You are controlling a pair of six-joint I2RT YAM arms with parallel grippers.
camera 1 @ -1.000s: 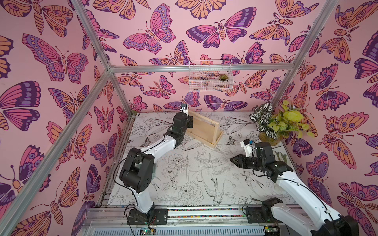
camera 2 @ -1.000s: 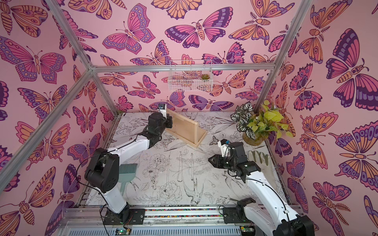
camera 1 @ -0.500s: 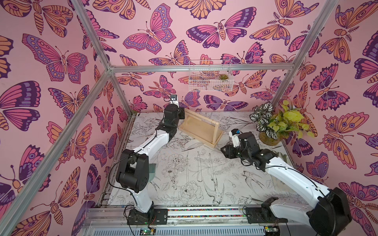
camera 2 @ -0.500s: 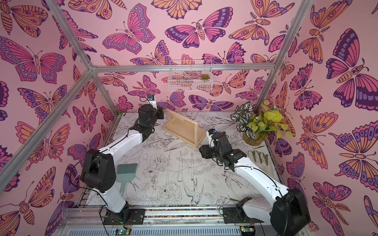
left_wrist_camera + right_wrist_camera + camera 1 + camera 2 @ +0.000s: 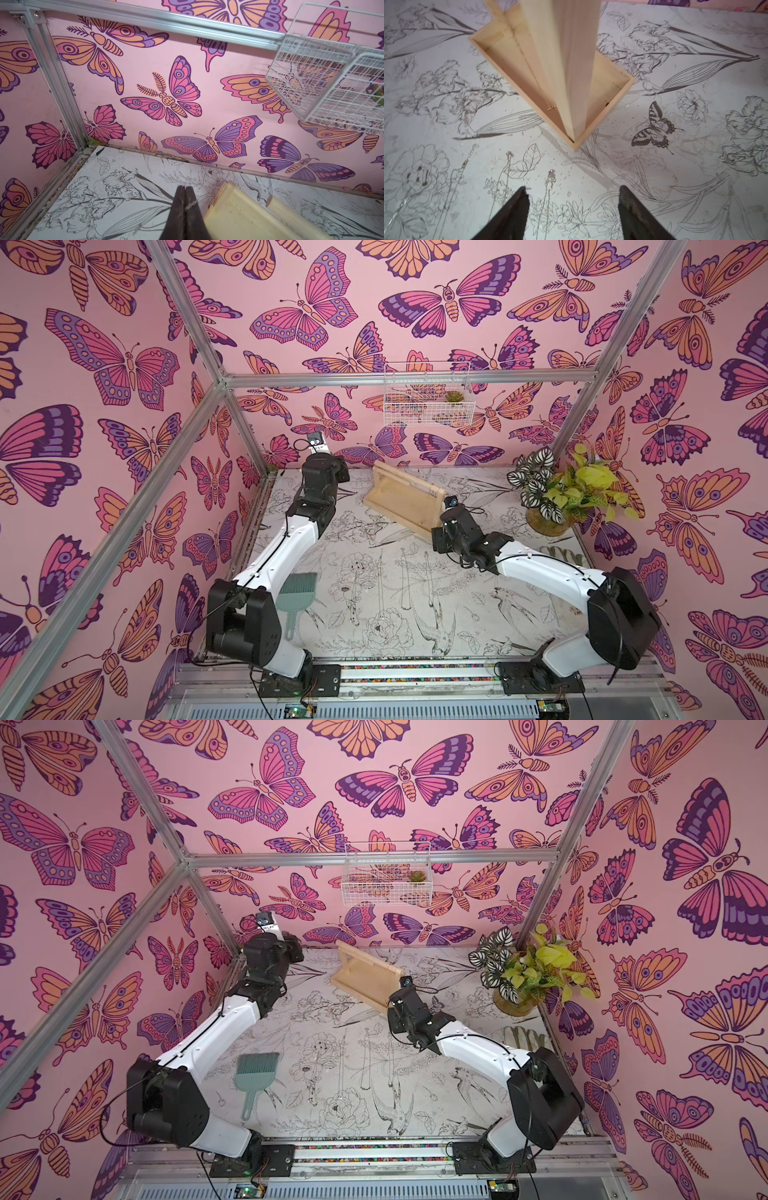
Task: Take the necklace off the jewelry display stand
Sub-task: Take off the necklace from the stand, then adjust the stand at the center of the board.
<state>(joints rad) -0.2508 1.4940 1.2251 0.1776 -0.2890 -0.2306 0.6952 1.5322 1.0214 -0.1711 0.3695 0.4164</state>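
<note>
Right arm point(image 5: 540, 568) advanced to stand point(image 5: 399, 502), right jaws parted, empty; left jaws closed. Approach step, seemingly: necklace point(image 5: 552, 107) hung ahead of right jaws, needing fine pinch, lift.

This is a staged robot test cell, not a lived-in room: bare aluminium frame bars point(image 5: 407, 379) edge pink butterfly-printed wall panels point(image 5: 353, 290), and two white-and-black robot arms point(image 5: 282, 547) are bolted to a metal rail point(image 5: 415, 674) fronting a white surface point(image 5: 374, 572) printed with black botanical line drawings.
</note>
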